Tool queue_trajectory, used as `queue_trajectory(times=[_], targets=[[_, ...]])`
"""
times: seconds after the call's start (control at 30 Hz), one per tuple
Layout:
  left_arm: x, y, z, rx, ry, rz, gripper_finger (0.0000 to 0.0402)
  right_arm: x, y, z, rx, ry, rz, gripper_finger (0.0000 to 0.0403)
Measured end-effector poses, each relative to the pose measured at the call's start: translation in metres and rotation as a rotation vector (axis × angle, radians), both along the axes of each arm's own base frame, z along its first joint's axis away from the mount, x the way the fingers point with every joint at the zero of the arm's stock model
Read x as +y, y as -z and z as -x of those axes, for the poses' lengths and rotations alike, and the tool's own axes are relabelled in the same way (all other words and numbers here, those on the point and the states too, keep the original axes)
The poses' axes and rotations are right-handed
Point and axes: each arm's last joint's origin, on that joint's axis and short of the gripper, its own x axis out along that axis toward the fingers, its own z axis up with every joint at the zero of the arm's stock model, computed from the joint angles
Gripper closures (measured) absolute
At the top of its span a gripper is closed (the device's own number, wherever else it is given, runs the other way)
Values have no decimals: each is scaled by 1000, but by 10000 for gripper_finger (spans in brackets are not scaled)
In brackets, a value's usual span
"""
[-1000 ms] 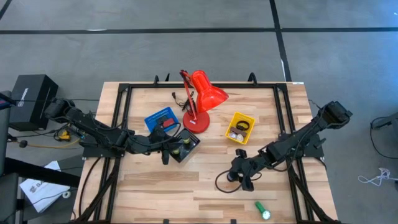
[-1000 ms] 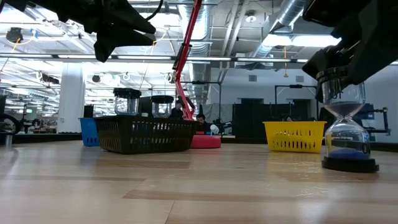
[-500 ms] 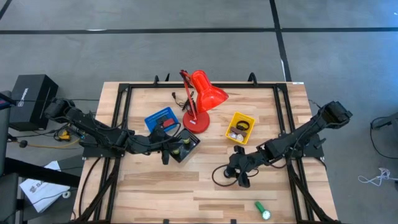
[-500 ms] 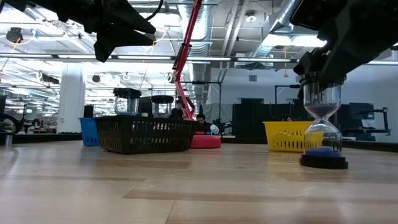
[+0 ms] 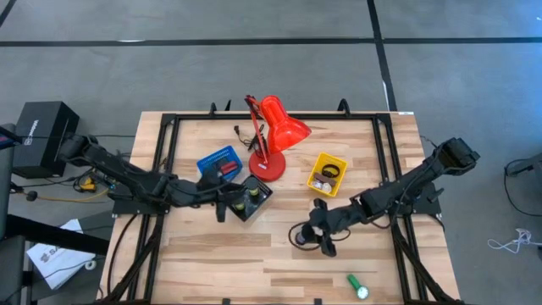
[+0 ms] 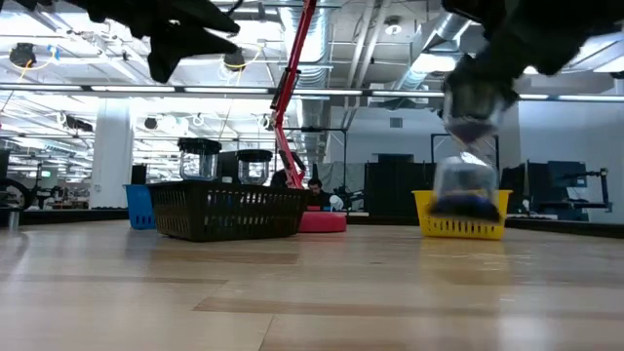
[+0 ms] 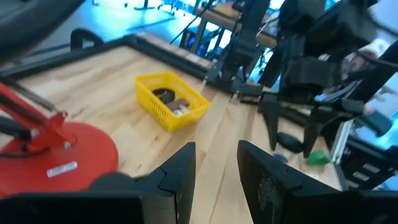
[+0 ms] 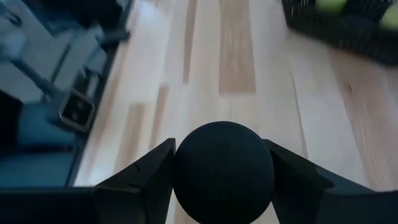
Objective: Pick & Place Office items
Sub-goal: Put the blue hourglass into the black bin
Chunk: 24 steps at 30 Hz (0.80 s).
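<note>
- Low view: hourglass (image 6: 466, 166) is now off the counter (image 6: 312, 292) and blurred with motion; 1.0 s ago it stood near the picture's right edge, 0.5 s ago still on the wood but further left. So it has been lifted and is on its way.
- High view: right pincer (image 5: 312, 235) has moved left from where it was 1.0 s ago, now just below the yellow tray (image 5: 328, 173), near it but apart.
- Right wrist view: right pincer is pinching the hourglass, its black round cap (image 8: 224, 172) wedged between the two fingers.
- Left pincer (image 5: 222, 204) shifted slightly, hovers at the black tray (image 5: 253, 197), next to the blue tray (image 5: 218, 161) and the red lamp (image 5: 276, 127); left wrist view shows its fingers spread, holding nothing.
- Green cylinder (image 5: 357, 286) lies unmoved near the counter's front edge, well apart from both arms.
- Judgement: pick done, carry underway; likely heading to the black tray, drop not yet made.
</note>
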Motion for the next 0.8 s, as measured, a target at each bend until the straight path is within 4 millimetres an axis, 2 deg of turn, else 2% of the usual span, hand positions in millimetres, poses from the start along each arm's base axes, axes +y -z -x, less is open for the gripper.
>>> queue_trajectory(times=[0.27,0.4,0.63,0.8], targets=[[5,-18,12,-74,10,-23,289,-20,-14,-19,-166,85,-61,204],[5,-20,14,-81,10,-21,289,-29,-25,-28,-268,59,24,197],[6,-20,14,-82,11,-22,289,-50,-59,-48,-392,96,141,205],[9,-30,22,-128,-4,-20,289,-61,-72,-58,-439,105,207,195]])
